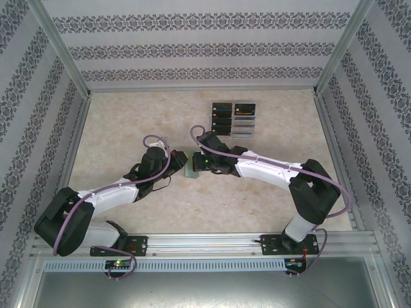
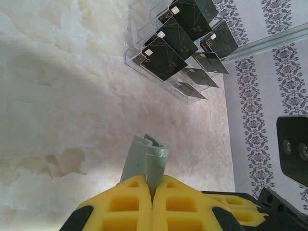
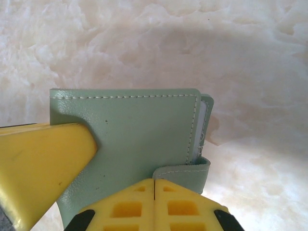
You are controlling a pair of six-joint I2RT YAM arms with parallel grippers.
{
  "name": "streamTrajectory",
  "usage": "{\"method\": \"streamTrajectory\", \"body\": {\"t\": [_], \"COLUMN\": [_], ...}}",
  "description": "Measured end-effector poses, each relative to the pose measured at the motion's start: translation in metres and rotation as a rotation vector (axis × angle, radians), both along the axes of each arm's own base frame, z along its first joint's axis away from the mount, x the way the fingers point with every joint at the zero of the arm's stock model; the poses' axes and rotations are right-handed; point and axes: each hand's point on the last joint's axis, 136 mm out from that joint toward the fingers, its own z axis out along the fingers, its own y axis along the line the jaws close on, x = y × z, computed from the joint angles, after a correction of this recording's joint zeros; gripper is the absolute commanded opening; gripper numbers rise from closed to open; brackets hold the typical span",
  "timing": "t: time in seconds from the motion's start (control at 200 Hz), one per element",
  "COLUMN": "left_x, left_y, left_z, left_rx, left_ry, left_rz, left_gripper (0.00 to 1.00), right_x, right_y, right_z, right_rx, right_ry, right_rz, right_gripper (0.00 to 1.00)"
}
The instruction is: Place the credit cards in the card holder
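Left gripper (image 2: 153,185) pinches the card holder's (image 3: 139,130) edge, while right gripper (image 3: 154,185) nips its closing tab (image 3: 185,169), mid-tabletop (image 1: 128,122). A tug on the tab may pull the wallet free or twist it. Credit cards (image 2: 166,57) stand in the clear rack (image 2: 132,45) at 12 o'clock.

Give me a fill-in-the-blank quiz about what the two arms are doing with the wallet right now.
The left gripper grips the card holder, which is coloured ____. The right gripper has its jaws ____ on the tab. The credit cards stand in a clear rack on the table, toward its ____ edge.
Missing: green; shut; far.
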Motion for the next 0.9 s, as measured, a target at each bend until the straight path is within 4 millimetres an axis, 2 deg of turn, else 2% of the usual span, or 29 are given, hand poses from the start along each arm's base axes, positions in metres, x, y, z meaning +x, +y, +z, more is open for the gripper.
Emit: {"method": "streamTrajectory", "body": {"t": [0.165, 0.37, 0.575, 0.635, 0.754, 0.854, 0.899], "left_x": [-0.002, -0.001, -0.001, -0.001, -0.001, -0.002, -0.002], "left_y": [-0.002, -0.001, -0.001, -0.002, -0.003, -0.003, -0.002], "left_z": [0.001, 0.008, 0.002, -0.004, -0.023, -0.039, -0.045], "left_rx": [-0.001, -0.005, 0.003, 0.011, 0.034, 0.049, 0.055], "left_ry": [-0.002, -0.022, -0.01, 0.006, 0.048, 0.079, 0.092], "left_rz": [-0.008, 0.006, 0.005, 0.002, -0.005, -0.003, -0.001], "left_gripper": [0.0, 0.0, 0.0, 0.15, 0.37, 0.5, 0.52], "right_x": [-0.003, -0.004, -0.008, -0.009, -0.015, -0.021, -0.023], "right_y": [-0.012, -0.055, -0.058, -0.058, -0.061, -0.062, -0.063], "right_z": [0.005, -0.012, -0.013, -0.011, -0.01, -0.015, -0.018], "right_rx": [0.02, -0.033, -0.036, -0.029, -0.017, -0.014, -0.016], "right_ry": [-0.013, 0.015, 0.023, 0.021, 0.025, 0.04, 0.048], "right_rz": [-0.012, -0.088, -0.086, -0.083, -0.075, -0.068, -0.064], "right_gripper": [0.0, 0.0, 0.0, 0.0, 0.0, 0.0, 0.0]}}
